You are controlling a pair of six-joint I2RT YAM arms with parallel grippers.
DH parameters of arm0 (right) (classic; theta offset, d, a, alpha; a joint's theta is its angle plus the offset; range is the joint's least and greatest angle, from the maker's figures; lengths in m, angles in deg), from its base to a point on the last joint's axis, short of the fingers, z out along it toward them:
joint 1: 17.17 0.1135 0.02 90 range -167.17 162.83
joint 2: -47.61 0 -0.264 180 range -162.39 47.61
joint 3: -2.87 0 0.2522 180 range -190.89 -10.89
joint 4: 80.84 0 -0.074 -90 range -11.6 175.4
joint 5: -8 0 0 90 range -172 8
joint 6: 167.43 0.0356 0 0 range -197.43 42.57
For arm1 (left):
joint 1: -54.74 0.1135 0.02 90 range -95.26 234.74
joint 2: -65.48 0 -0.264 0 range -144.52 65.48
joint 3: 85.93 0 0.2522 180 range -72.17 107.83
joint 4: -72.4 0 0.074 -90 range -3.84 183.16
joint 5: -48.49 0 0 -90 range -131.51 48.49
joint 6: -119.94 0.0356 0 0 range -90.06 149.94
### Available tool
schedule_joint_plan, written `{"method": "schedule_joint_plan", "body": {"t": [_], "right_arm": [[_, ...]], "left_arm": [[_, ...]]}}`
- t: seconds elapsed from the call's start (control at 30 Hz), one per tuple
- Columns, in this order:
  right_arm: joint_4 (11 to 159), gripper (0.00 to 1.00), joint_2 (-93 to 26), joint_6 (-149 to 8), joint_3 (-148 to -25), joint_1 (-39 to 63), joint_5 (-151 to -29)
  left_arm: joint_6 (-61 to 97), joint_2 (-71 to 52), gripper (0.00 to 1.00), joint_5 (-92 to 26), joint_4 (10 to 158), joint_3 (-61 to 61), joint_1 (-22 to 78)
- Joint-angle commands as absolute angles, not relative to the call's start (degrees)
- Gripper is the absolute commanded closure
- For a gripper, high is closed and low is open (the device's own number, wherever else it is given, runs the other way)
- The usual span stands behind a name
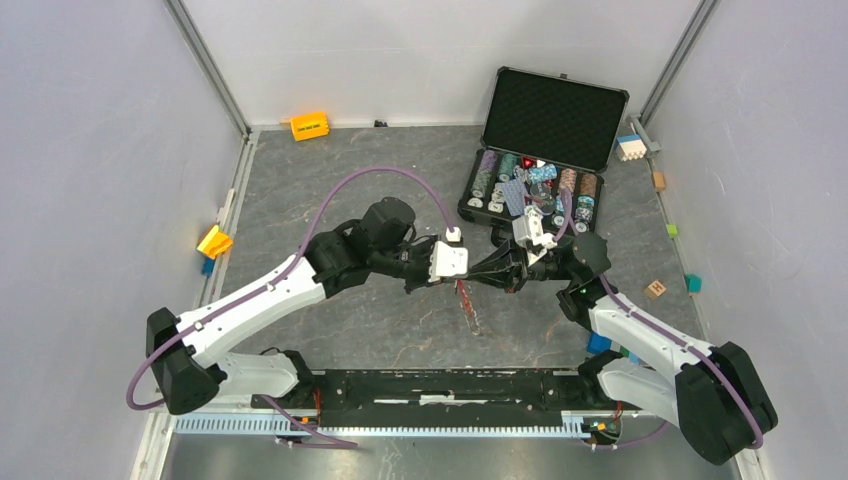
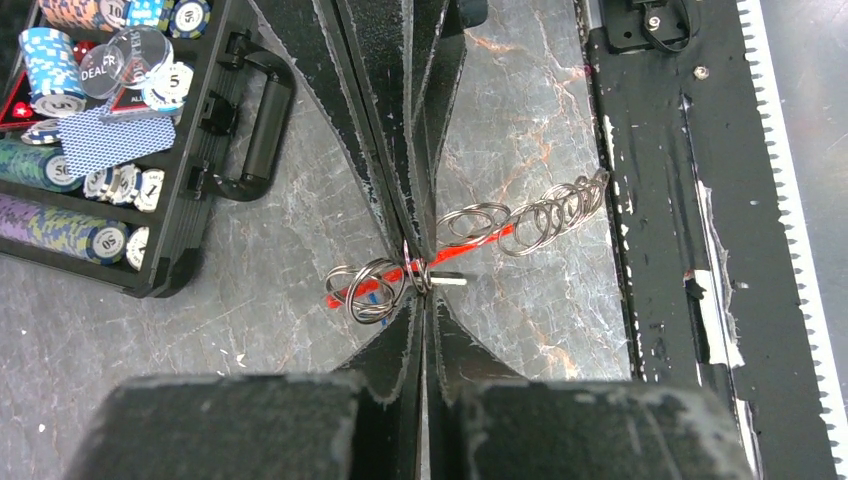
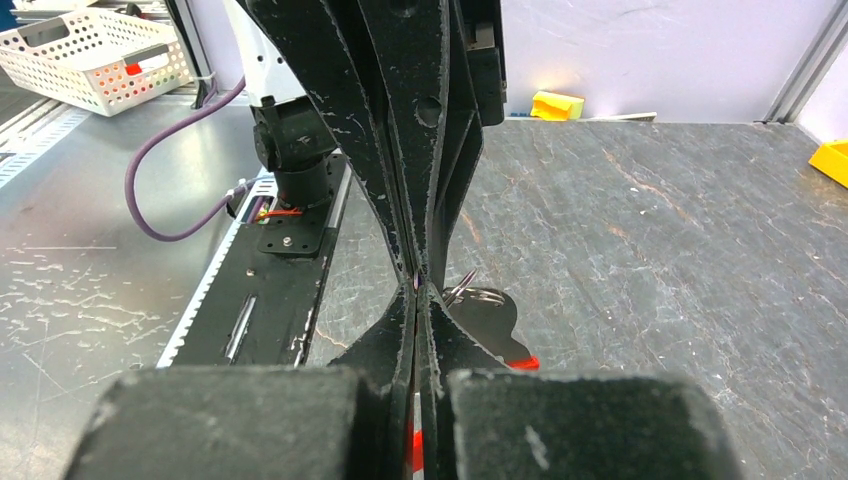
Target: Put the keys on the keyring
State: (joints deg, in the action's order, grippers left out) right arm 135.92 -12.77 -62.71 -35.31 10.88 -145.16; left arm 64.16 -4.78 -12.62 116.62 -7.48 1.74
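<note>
The keyring (image 1: 466,300), a chain of silver rings (image 2: 545,220) with a red fob (image 2: 490,237), hangs well above the table between both arms. My left gripper (image 1: 460,278) (image 2: 425,285) is shut, pinching one ring at its tips. My right gripper (image 1: 478,273) (image 3: 420,285) is shut tip to tip against it, on the same part of the chain. More rings (image 2: 370,290) loop out to the right in the left wrist view. A short silver stub with a white end (image 2: 452,281) sticks out beside the tips; I cannot tell whether it is one of the keys. A ring (image 3: 485,296) shows behind my right fingers.
An open black case of poker chips (image 1: 545,190) (image 2: 150,150) stands behind the grippers. The black base rail (image 1: 450,385) (image 2: 660,200) runs along the near edge. An orange block (image 1: 309,126), a yellow block (image 1: 214,241) and small blocks (image 1: 655,289) lie along the walls.
</note>
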Motion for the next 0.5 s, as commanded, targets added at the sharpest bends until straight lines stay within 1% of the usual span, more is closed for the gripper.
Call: {"method": "schedule_joint_plan", "body": {"t": [0.0, 0.47], "right_arm": [[140.4, 1.00, -11.7, -62.5, -34.7, 10.7, -143.8], [144.7, 1.00, -11.1, -59.5, -33.6, 10.6, -143.4]], "left_arm": [[61.1, -5.4, 0.98, -10.3, 115.2, -4.9, 1.6], [58.7, -8.2, 0.97, -10.0, 114.6, -4.6, 1.6]]}}
